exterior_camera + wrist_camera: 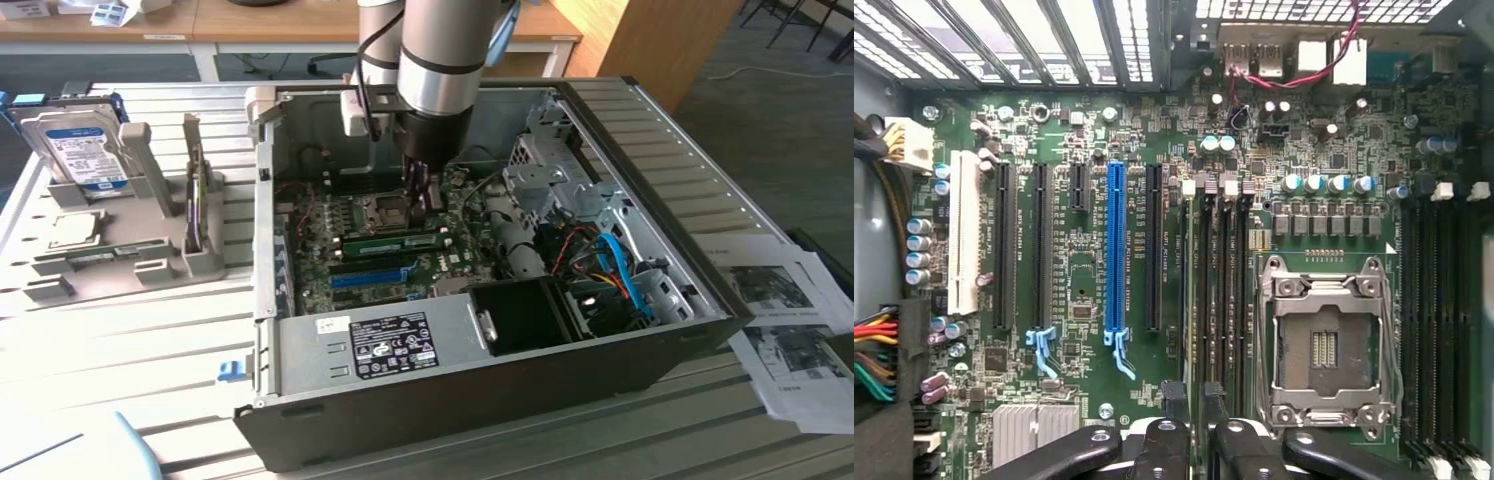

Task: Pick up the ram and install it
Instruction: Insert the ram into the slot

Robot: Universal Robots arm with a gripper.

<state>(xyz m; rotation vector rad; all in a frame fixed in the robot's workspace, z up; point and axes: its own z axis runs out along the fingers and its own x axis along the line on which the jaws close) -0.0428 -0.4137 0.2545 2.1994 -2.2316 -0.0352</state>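
Observation:
The ram is a long green stick standing on edge in a slot on the motherboard, just in front of the CPU socket in the exterior view. My gripper hangs inside the open PC case, a little above the ram and apart from it. In the wrist view my gripper is open, its black fingertips a small gap apart over the row of dark ram slots beside the CPU socket. Nothing is held between them.
A long blue expansion slot and black slots lie beside the ram slots. A black fan housing and coloured cables crowd the case's front right. On the exterior view's left, a grey fixture holds a hard drive. Papers lie right.

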